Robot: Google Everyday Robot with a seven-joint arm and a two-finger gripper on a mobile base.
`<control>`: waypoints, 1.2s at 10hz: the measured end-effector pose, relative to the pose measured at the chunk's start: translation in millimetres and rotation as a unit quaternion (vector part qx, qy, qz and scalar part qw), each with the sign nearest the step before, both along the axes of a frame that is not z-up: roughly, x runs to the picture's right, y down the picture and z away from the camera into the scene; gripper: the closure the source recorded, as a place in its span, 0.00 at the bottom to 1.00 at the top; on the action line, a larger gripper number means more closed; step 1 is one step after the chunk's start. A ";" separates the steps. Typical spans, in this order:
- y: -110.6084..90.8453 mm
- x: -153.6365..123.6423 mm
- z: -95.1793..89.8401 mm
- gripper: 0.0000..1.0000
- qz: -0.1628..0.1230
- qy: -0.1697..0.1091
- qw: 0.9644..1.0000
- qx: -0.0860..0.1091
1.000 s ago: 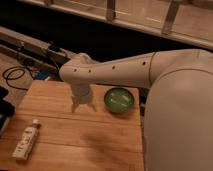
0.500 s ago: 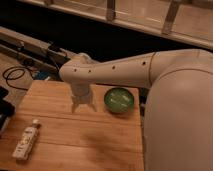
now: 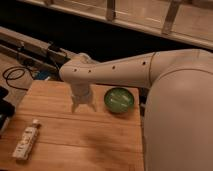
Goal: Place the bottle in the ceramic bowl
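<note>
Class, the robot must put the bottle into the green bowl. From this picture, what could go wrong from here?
1. The bottle lies flat near the front left edge of the table, far from the open, empty gripper hanging beside the ceramic bowl; a clumsy grasp might push it off.
2. The bowl is shallow and the bottle looks longer than the bowl is wide, so it may tip out.
</note>
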State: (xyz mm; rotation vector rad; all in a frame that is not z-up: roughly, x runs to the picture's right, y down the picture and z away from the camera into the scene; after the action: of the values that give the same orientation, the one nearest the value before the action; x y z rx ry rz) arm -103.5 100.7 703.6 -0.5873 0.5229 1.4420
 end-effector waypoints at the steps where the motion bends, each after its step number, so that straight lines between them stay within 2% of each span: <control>1: -5.8 -1.0 1.3 0.35 -0.001 -0.005 1.000 0.015; 2: -11.8 -5.0 2.6 0.35 -0.001 -0.009 0.999 0.036; 4: -23.4 -30.4 7.1 0.35 -0.007 -0.027 0.997 0.072; 5: -32.2 -55.0 12.9 0.35 -0.013 -0.041 0.995 0.092; 7: -41.0 -101.0 23.1 0.35 -0.027 -0.065 0.991 0.116; 8: -39.0 -120.5 26.3 0.35 -0.034 -0.073 0.989 0.121; 10: -23.5 -156.3 21.2 0.35 -0.056 -0.088 0.987 0.126; 11: -17.5 -168.0 17.2 0.35 -0.063 -0.096 0.985 0.128; 12: -18.0 -164.5 18.4 0.35 -0.064 -0.091 0.986 0.127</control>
State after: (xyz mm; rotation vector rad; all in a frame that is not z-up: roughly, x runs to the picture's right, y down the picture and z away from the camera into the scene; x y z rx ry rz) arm -268.0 82.7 722.0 -0.4669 0.2225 1.2930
